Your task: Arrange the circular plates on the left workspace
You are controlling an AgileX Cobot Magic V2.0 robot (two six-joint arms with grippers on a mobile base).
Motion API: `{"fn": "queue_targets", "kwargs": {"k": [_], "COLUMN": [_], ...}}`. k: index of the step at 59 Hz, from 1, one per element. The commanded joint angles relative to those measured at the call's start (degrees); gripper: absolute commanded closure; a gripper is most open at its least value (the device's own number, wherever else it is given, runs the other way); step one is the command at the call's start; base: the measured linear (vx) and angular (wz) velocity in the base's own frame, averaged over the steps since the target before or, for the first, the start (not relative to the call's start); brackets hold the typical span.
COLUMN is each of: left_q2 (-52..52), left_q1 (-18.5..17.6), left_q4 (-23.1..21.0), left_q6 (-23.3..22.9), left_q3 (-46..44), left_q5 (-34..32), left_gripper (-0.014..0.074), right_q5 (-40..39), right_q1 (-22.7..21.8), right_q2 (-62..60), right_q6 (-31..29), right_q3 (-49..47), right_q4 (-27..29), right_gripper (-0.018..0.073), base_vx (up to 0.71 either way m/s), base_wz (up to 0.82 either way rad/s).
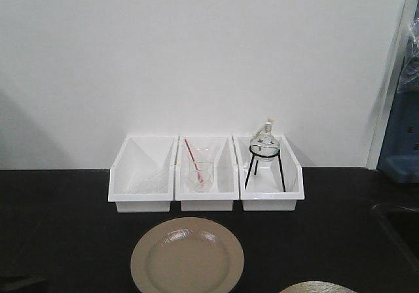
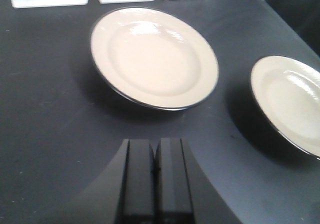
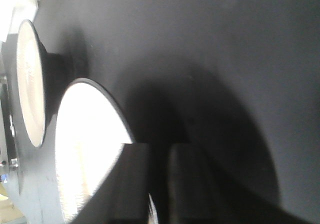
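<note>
Two circular plates (image 2: pixel 154 56) (image 2: pixel 295 101), three white bins (image 1: pixel 143 205), one beaker (image 1: pixel 201 175), one round flask (image 1: pixel 264 142), one tripod stand (image 1: pixel 264 154).

Nothing readable is showing anywhere. No words, numbers or signs are showing on the circular plates (image 2: pixel 155 59), the white bins (image 1: pixel 143 187) or the black countertop (image 1: pixel 59 221).

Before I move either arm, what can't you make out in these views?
1. Second plate: front view, bottom edge cuts off all but a sliver; left wrist view, right edge cuts it.
2. Right claw: right wrist view, dark and blurred; open or shut, cannot tell.
3. Left bin: front view, any contents too faint against the white.
4. Sink: front view, cut by the right edge.
</note>
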Motion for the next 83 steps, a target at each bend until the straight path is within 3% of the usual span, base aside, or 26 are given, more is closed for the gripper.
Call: {"fn": "queue_targets", "kwargs": {"k": [1, 10, 37, 41, 47, 56, 66, 83], "left_q2": [-0.92, -0.92, -0.92, -0.92, -0.92, -0.92, -0.92, -0.92], "left_q1": [-0.09, -0.09, -0.09, -0.09, -0.09, -0.09, -0.09, -0.09], "left_q4": [-3.37, -3.37, -3.30, -3.30, -3.30, -3.30, -3.30, -3.30], "left_q6": [-0.35, -0.35, -0.35, -0.35, -0.35, -0.35, -0.35, -0.35], "left_q3": [-1.46, -1.46, -1.46, -1.46, -1.46, -1.46, -1.46, -1.46], "left_q5": [0.32, 0.64, 0.64, 0.64, 0.82, 1.26, 1.26, 1.30], "left_gripper": [0.0597, 0.0597, 0.0597, 0.0597, 0.0597, 0.0597, 0.0597, 0.0597], "right_q5": [4.27, 4.14, 0.99, 0.21, -0.49, -0.28, 1.65, 3.72], "right_q1": [-0.09, 0.50, 13.26, 14.10, 14.57, 14.51, 13.99, 9.38], "right_q2": [-2.04, -1.88, -1.88, -1.88, -1.88, -1.88, -2.44, -9.47], "right_q6": [-1.00, -1.00, -0.66, -0.53, 0.56, 1.54, 3.15, 4.81], "right_q3": [-1.35, -1.35, -1.35, -1.35, -1.35, -1.35, -1.35, -1.54], "right_q4": [2.70, 2.71, -2.64, -3.18, -4.54, -5.07, -4.08, 7.95], "right_gripper": [0.0139, 0.0044, 0.0067, 0.0109, 0.0244, 0.0577, 0.0570, 0.0565], "base_vx": [0.00, 0.00, 0.00, 0.00, 0.00, 0.00, 0.00, 0.00], "base_wz": [0.00, 0.00, 0.00, 0.00, 0.00, 0.00, 0.00, 0.00]}}
